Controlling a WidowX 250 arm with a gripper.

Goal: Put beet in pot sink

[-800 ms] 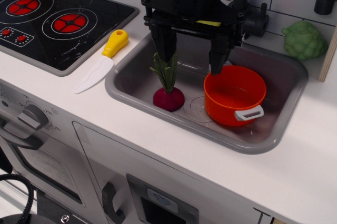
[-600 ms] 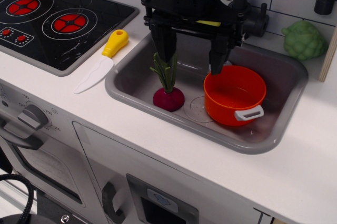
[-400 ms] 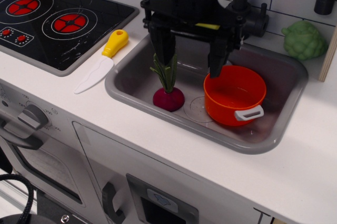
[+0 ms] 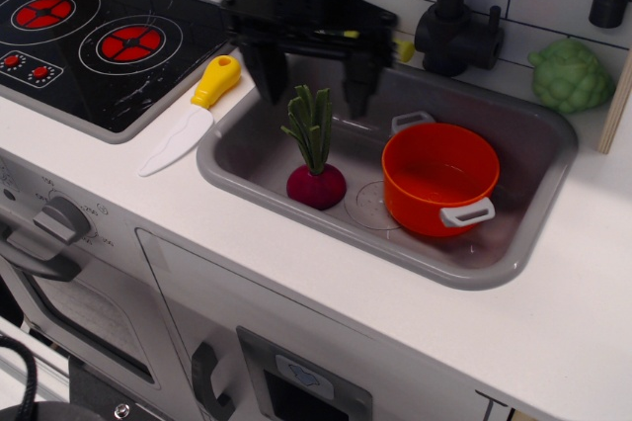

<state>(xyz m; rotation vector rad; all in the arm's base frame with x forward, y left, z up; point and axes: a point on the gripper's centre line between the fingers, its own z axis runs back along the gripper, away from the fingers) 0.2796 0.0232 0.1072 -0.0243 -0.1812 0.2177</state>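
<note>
The beet (image 4: 315, 167) stands upright in the left part of the grey sink (image 4: 513, 263), magenta bulb down and green leaves up. The orange pot (image 4: 440, 178) sits to its right in the sink, empty, with two grey handles. My gripper (image 4: 311, 92) is open and empty, with one finger on each side of the leaf tips, just above and behind the beet. It does not touch the beet.
A toy knife (image 4: 190, 116) with a yellow handle lies on the counter left of the sink. A black stove top (image 4: 89, 36) is at the far left. A black faucet (image 4: 456, 26) stands behind the sink. A pale green cabbage toy (image 4: 570, 75) sits at the back right.
My gripper has moved left from between the beet and pot and now straddles the beet's leaves. The beet and pot have not moved.
</note>
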